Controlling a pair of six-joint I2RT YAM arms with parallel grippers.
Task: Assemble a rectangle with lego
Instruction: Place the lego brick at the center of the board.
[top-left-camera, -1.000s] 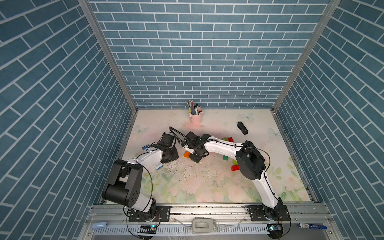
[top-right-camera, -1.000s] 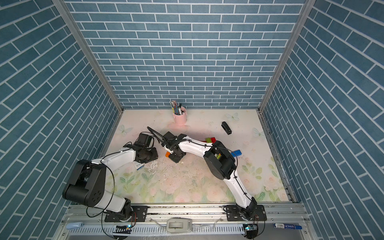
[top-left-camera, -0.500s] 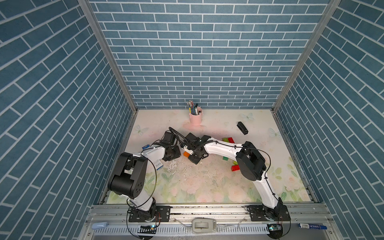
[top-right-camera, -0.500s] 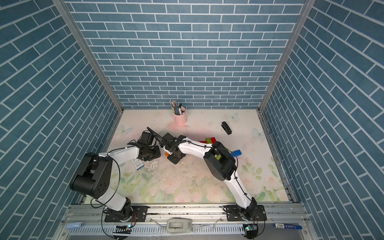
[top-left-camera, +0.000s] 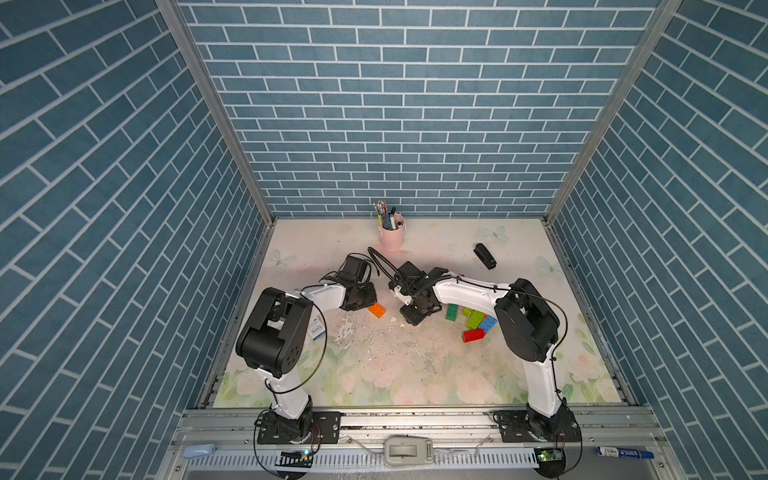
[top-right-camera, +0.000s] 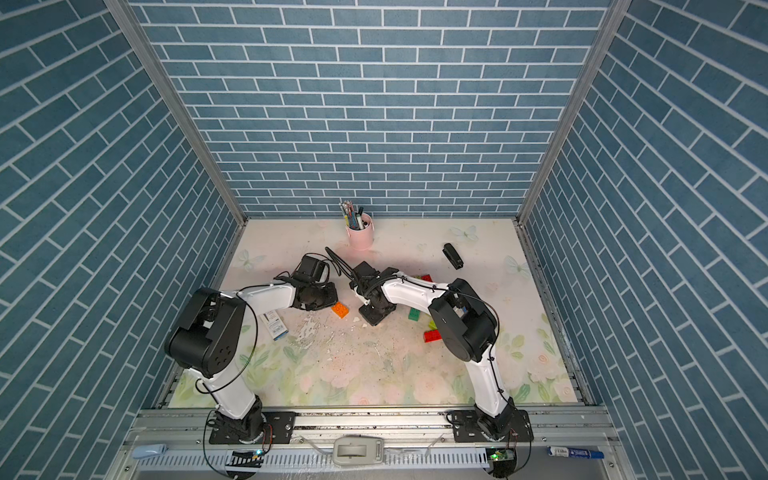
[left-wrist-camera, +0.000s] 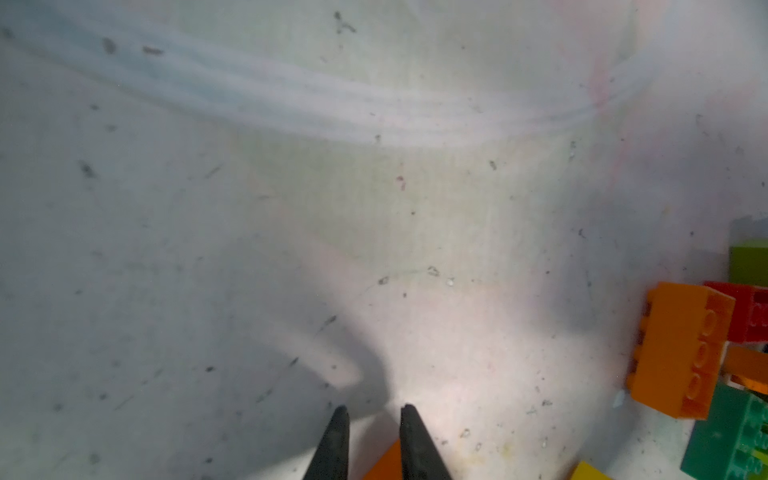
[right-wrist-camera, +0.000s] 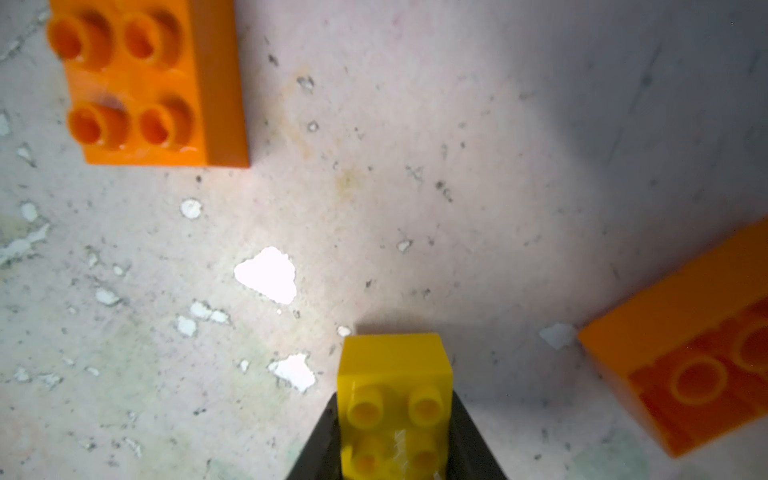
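My right gripper (right-wrist-camera: 395, 399) is shut on a yellow lego brick (right-wrist-camera: 395, 365), held low over the mat; in both top views this gripper (top-left-camera: 415, 318) (top-right-camera: 374, 318) sits mid-table. An orange brick (top-left-camera: 377, 310) (top-right-camera: 340, 309) (right-wrist-camera: 137, 83) lies studs up between the two grippers. My left gripper (top-left-camera: 365, 299) (left-wrist-camera: 373, 409) is slightly open just beside it, nothing between its tips, with an orange corner showing beneath them. Another orange brick (left-wrist-camera: 681, 349) (right-wrist-camera: 685, 365) lies on its side. Green (top-left-camera: 452, 311), lime (top-left-camera: 473, 319), blue (top-left-camera: 488, 324) and red (top-left-camera: 473, 335) bricks cluster under the right arm.
A pink cup of pens (top-left-camera: 391, 235) stands at the back centre. A black stapler (top-left-camera: 484, 256) lies at the back right. A small printed packet (top-right-camera: 274, 326) lies by the left arm's elbow. The mat (top-left-camera: 374, 357) is flaked with white patches.
My left gripper has moved right, up to the orange brick, and its jaws have partly closed. The right gripper keeps the yellow brick and has moved right too.
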